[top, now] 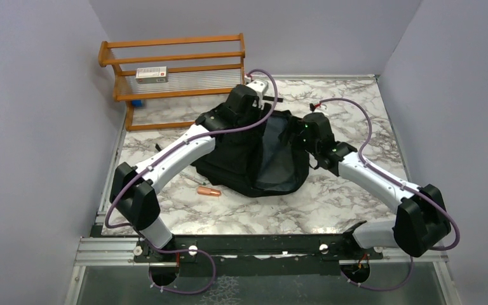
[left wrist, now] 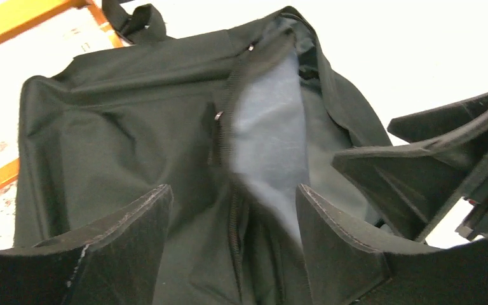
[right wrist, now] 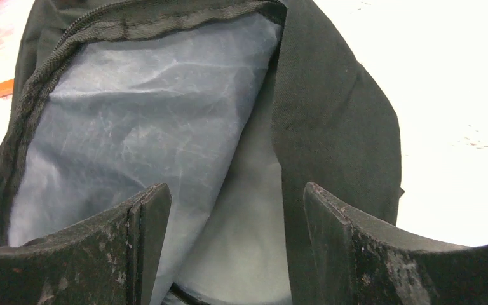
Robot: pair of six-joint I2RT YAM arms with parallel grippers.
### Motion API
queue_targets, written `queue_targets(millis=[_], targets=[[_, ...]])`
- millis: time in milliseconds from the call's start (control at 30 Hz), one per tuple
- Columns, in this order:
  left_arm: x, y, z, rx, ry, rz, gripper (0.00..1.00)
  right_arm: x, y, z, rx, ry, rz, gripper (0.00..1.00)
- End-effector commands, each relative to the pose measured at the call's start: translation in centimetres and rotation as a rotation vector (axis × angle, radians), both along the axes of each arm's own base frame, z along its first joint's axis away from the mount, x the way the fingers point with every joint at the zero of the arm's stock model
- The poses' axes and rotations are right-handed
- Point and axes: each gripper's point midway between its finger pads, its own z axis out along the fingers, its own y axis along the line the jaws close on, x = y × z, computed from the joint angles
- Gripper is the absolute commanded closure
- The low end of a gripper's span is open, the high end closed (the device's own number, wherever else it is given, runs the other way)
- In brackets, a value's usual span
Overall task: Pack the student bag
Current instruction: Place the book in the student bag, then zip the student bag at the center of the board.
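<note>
The student bag [top: 241, 170] is lying flat in the middle of the marble table [top: 356, 108]. Its main opening is gaping toward the right and showing the grey lining [right wrist: 152, 114]. The left gripper [left wrist: 234, 190] is hovering over the bag's far left part with its fingers spread wide and nothing between them, directly above the zip [left wrist: 219, 127]. The right gripper [right wrist: 236, 187] is hanging over the right side of the opening, also spread wide and empty, with the lining just beneath it.

The bag looks soft and limp, so it will probably sag and fold wherever it is lifted instead of keeping its shape. It seems to be light, since it is lying slack and nothing bulky is showing in the part of the inside that can be seen. The thin lining looks smooth and likely to slip or bunch between the fingers. The stitched rim beside the zip looks thicker and should give a firmer hold for keeping the mouth open. The carry loop [left wrist: 133, 19] at the far end looks best for lifting or dragging.

A wooden rack [top: 171, 60] is standing at the far left with a small box [top: 151, 74] on it. A copper-coloured pen-like item [top: 207, 190] is lying near the bag's near left edge.
</note>
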Motion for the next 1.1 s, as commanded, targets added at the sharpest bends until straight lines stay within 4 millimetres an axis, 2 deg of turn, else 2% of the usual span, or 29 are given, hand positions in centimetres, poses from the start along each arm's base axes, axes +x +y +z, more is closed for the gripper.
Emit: queue_targets(millis=[0,133,267,400,567,667,833,1067], targets=[[0.8,3.2,2.5,-0.105,-0.020,0.065,0.26,-1.0,-1.9,0.0,-0.076,0.009,-0.022,0.19],[0.9,6.2,1.0,-0.110,0.019,0.137,0.21,-1.3,-1.3,1.2,-0.045,-0.008,0.008,0.19],[0.1,6.9,-0.6,-0.116,0.063,0.142,0.18,-1.5,-1.3,2.0,-0.031,-0.013,0.008,0.19],[-0.1,7.5,-1.8,-0.097,0.072,0.166,0.18,-1.9,-2.0,1.6,-0.053,0.024,-0.022,0.19],[0.2,9.1,-3.4,-0.033,0.069,0.227,0.18,-2.8,-3.8,0.6,-0.127,0.089,-0.076,0.23],[0.4,9.9,-4.1,-0.010,0.073,0.248,0.18,-3.3,-3.8,-0.5,-0.167,0.112,-0.031,0.24],[0.4,10.2,-5.4,0.019,0.094,0.245,0.18,-3.2,-1.8,-3.4,-0.174,0.160,0.094,0.24],[0.1,10.8,-6.7,0.044,0.103,0.260,0.18,-1.2,-2.6,-7.1,-0.271,0.215,0.018,0.27]])
